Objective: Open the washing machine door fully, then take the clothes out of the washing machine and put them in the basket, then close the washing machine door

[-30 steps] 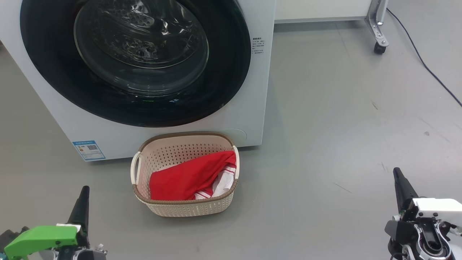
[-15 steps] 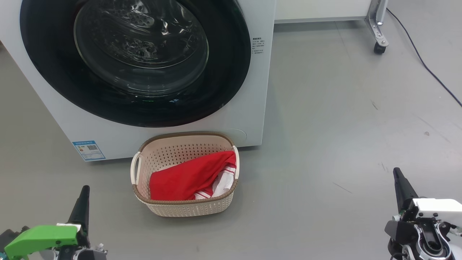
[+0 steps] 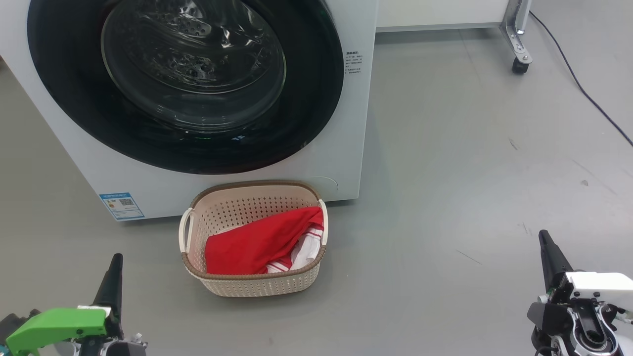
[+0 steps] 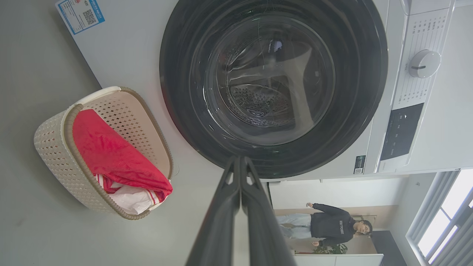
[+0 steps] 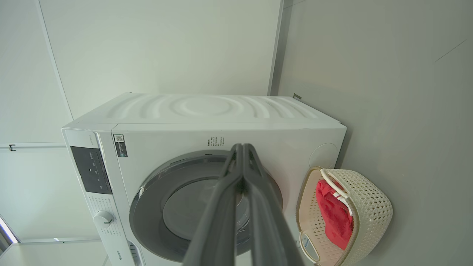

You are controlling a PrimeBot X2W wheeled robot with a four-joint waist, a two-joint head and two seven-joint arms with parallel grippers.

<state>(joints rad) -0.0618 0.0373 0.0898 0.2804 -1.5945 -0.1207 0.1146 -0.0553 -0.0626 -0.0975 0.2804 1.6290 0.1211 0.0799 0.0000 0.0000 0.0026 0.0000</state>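
Note:
The white washing machine [image 3: 353, 123] fills the upper left of the head view, and its round glossy black door [image 3: 316, 99] lies flat against the front, closed. Just before it on the floor stands the cream basket [image 3: 257, 284], holding the red clothes [image 3: 257, 244] with white stripes. My left gripper [image 3: 114, 262] rests at the lower left, fingers together with nothing between them. At the lower right my right gripper [image 3: 544, 237] is likewise shut and empty. The left wrist view shows the door [image 4: 177, 92], the basket [image 4: 51, 147], the clothes [image 4: 111, 155] and that gripper [image 4: 240, 159]. The right wrist view shows its gripper [image 5: 242, 147].
A wheeled metal stand leg [image 3: 519, 54] and a black cable [image 3: 583, 89] lie on the grey floor at the far right. A person [image 4: 329, 225] stands far off in the left wrist view. Open floor stretches right of the basket.

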